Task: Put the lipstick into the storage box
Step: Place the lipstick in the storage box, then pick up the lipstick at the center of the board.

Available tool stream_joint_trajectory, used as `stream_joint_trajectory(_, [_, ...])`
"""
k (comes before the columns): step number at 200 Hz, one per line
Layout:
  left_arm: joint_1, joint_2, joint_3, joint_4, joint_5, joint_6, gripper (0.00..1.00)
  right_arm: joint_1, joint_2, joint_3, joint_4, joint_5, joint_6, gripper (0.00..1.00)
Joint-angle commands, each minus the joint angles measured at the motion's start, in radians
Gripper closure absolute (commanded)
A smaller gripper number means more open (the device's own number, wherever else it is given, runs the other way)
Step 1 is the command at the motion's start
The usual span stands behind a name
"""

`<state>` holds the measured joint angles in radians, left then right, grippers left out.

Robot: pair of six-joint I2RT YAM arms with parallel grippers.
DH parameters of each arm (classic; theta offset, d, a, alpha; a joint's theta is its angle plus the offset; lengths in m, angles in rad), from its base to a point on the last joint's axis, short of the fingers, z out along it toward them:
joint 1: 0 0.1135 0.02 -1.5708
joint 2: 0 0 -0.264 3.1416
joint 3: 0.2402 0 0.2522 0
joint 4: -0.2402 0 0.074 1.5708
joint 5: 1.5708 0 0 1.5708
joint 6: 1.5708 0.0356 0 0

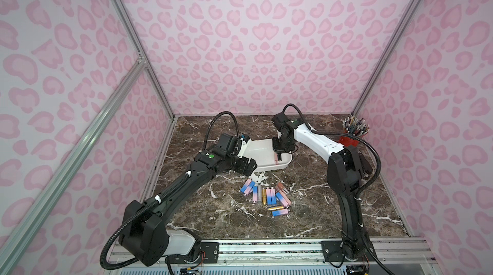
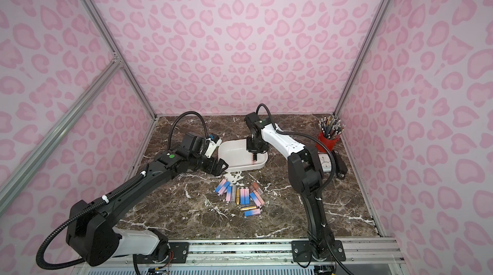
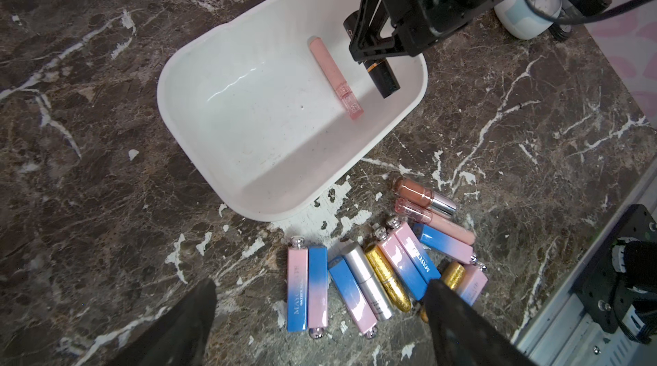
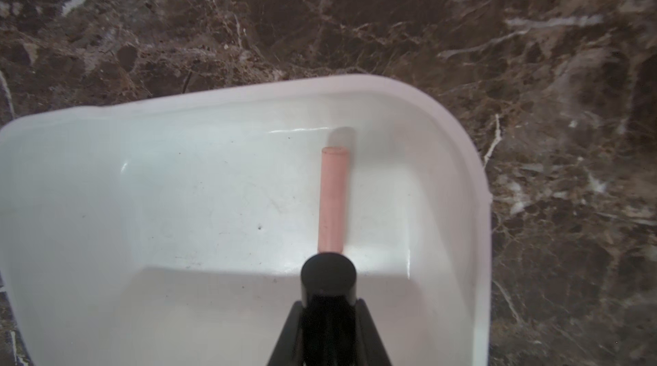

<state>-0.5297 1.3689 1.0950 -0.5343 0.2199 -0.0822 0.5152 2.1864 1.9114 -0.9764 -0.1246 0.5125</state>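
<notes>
The white storage box [image 1: 260,156] [image 2: 234,156] [image 3: 249,115] [image 4: 177,186] sits on the marble table, past the middle. A pink lipstick [image 3: 336,78] [image 4: 332,200] lies on its floor. Over the box's right end, my right gripper [image 1: 278,151] [image 2: 254,152] [image 4: 329,305] is shut on a black lipstick [image 3: 384,78] [image 4: 327,275], which points down beside the pink one. My left gripper [image 1: 246,166] [image 2: 218,166] [image 3: 320,286] is open and holds nothing. It hangs by the box's near left corner, above a pile of several lipsticks [image 1: 266,197] [image 2: 241,197] [image 3: 384,268] on the table.
A red pencil cup [image 1: 349,140] [image 2: 326,141] stands at the back right corner. Beside it lie a small white clock [image 2: 326,162] [image 3: 526,9] and a black object [image 2: 340,162]. A metal rail [image 1: 266,249] runs along the table's front edge.
</notes>
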Motion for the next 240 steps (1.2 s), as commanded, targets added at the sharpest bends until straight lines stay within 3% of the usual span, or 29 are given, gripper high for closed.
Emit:
stream_joint_trajectory(1, [0.003,0.002,0.009,-0.025,-0.009,0.019,0.06,-0.004,0.027,0.004,0.014,-0.006,-0.015,0.83])
stream_joint_trajectory(72, [0.007,0.001,0.003,-0.031,-0.007,0.010,0.06,-0.030,0.079,0.004,0.025,0.005,-0.035,0.80])
stream_joint_trajectory(96, [0.007,0.002,0.005,-0.030,-0.005,0.009,0.06,-0.035,0.074,0.002,0.034,0.008,-0.044,0.70])
stream_joint_trajectory(145, [0.007,0.006,0.009,-0.028,0.000,0.001,0.06,-0.037,0.023,-0.007,0.033,0.016,-0.065,0.63])
stream_joint_trajectory(187, [0.007,0.002,0.009,-0.020,0.002,-0.013,0.06,-0.028,-0.110,-0.074,0.010,0.038,-0.084,0.63])
stream_joint_trajectory(240, [0.007,-0.008,-0.011,0.003,0.026,-0.045,0.06,0.016,-0.357,-0.339,0.020,0.045,-0.083,0.65])
